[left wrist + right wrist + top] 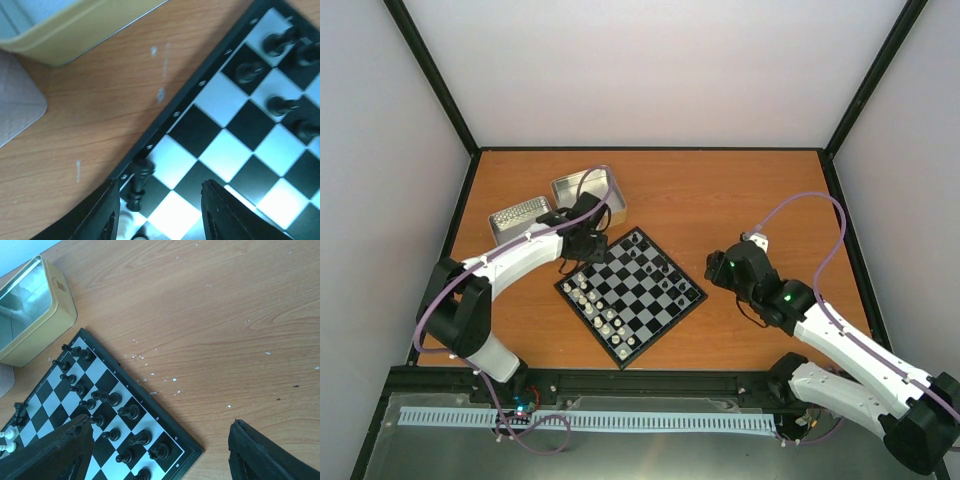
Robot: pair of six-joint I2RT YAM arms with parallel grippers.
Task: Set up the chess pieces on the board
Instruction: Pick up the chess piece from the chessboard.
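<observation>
The board (pixel 665 330) lies turned like a diamond in the middle of the table. Black pieces (pixel 660 265) stand along its far-right side and white pieces (pixel 595 305) along its near-left side. My left gripper (pixel 582 248) hovers over the board's left edge, open and empty. In the left wrist view a lone black piece (pixel 137 182) stands on an edge square between my fingers, close to the left finger (pixel 107 215), not touching it. My right gripper (pixel 730 268) is open and empty, just off the board's right corner (pixel 192 452), with the black rows (pixel 125 412) to its left.
An open gold tin (pixel 588 190) stands just behind the left gripper, and also shows in the left wrist view (pixel 75 25) and the right wrist view (pixel 30 310). A textured silver lid (pixel 520 218) lies to its left. Black frame rails bound the table.
</observation>
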